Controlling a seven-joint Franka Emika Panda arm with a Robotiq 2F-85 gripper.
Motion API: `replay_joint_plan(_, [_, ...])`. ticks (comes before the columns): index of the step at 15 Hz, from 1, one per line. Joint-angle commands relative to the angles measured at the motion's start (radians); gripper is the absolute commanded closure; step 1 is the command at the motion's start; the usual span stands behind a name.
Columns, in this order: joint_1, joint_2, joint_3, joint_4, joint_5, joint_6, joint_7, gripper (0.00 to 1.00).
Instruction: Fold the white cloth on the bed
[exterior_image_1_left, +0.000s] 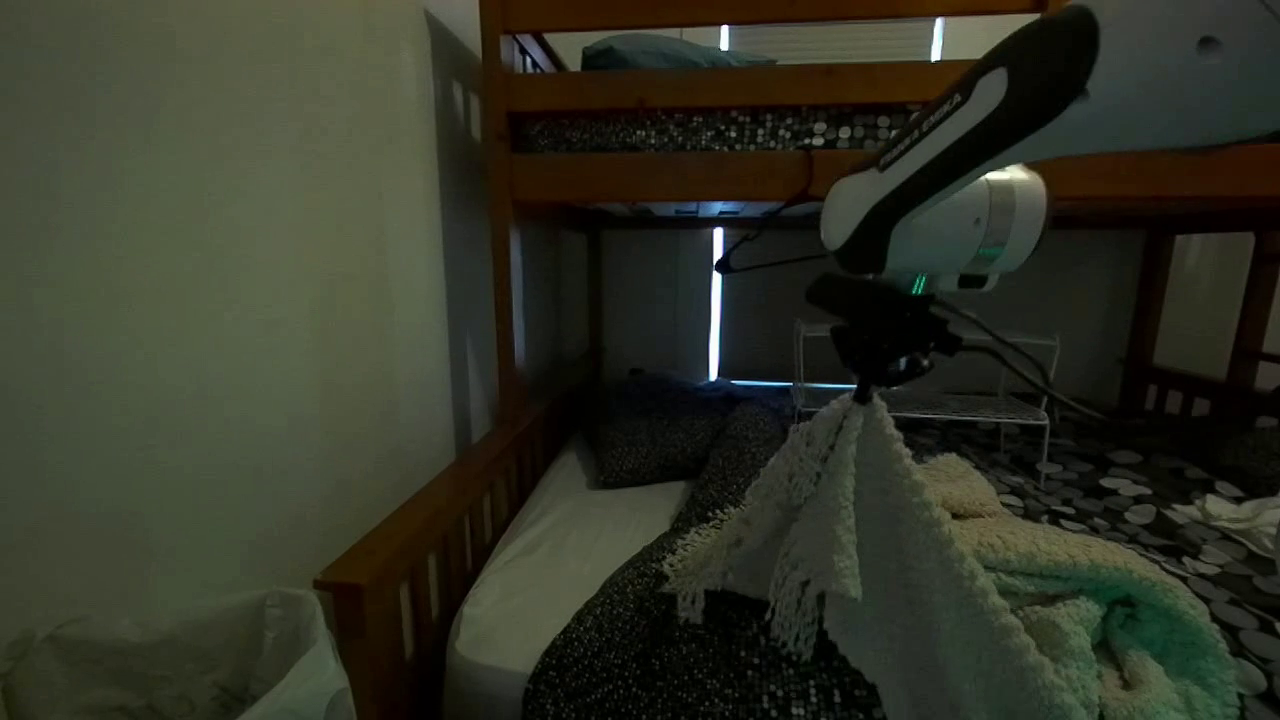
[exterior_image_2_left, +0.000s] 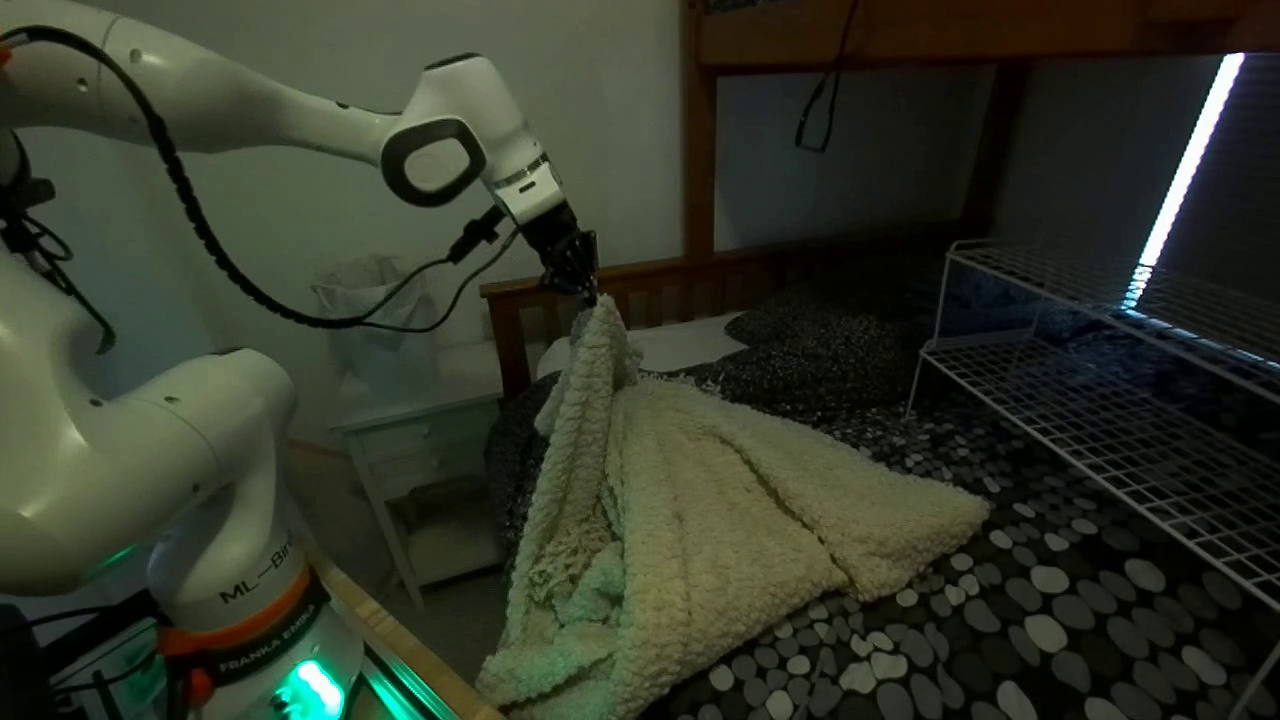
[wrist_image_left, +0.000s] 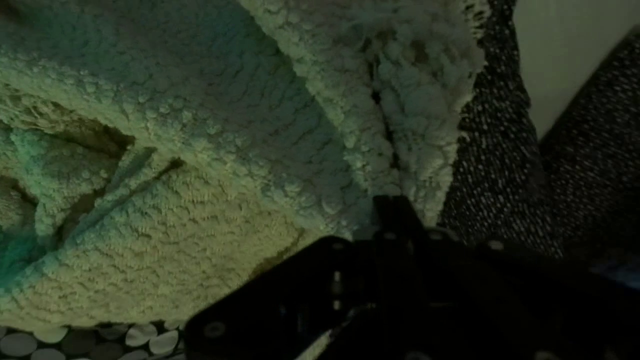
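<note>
A brown wooden bunk bed (exterior_image_1_left: 650, 180), flat-railed and slatted at its end, spans both exterior views. Over its lower bunk reaches a smooth white robot arm (exterior_image_2_left: 250, 112) with rounded joints, black trim and a green glow at its base. The dark bedspread (exterior_image_2_left: 1050, 635) is patterned with rounded gray and white spots, while finer speckles cover the bedding (exterior_image_1_left: 680, 650) nearer the slatted end, where a smooth white sheet (exterior_image_1_left: 570, 540) shows. The white cloth (exterior_image_2_left: 700, 500), cream-colored and nubbly like thick knit, lies rumpled on the lower bunk and rises at one part to a steep peak. Long pleats fall from that point, green light tints some of the folds, and a ragged, fringed edge dangles over the speckled bedding. A white wire rack (exterior_image_2_left: 1090, 420) with open-grid shelves on thin legs stands on the bedspread, apart from the cloth. A dark speckled pillow (exterior_image_1_left: 660, 445), soft and plump, lies partly over the sheet. A thin black hanger (exterior_image_1_left: 770, 264) hangs below the upper bunk. The black, angular hand (wrist_image_left: 392, 200) grips the cloth by its peak, its two slim fingertips (wrist_image_left: 383, 212) narrow together on the gathered fabric in the wrist view.
</note>
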Motion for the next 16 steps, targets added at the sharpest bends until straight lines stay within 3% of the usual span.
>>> replay_joint_plan(1, [-0.082, 0.179, -0.126, 0.042, 0.035, -0.149, -0.069, 0.99])
replay_joint_plan(2, [-0.084, 0.134, -0.048, 0.029, 0.074, -0.116, -0.081, 0.99])
replay_joint_plan(4, [-0.119, 0.177, -0.057, 0.039, 0.102, -0.153, -0.115, 0.97])
replay_joint_plan(7, [-0.132, 0.177, -0.012, 0.037, 0.108, -0.151, -0.113, 0.97])
replay_joint_plan(12, [-0.135, 0.177, -0.011, 0.037, 0.108, -0.151, -0.113, 0.99])
replay_joint_plan(14, [-0.232, 0.132, 0.035, 0.091, 0.107, -0.122, -0.091, 0.99])
replay_joint_plan(16, [-0.38, 0.09, 0.083, 0.152, 0.084, -0.111, -0.078, 0.99])
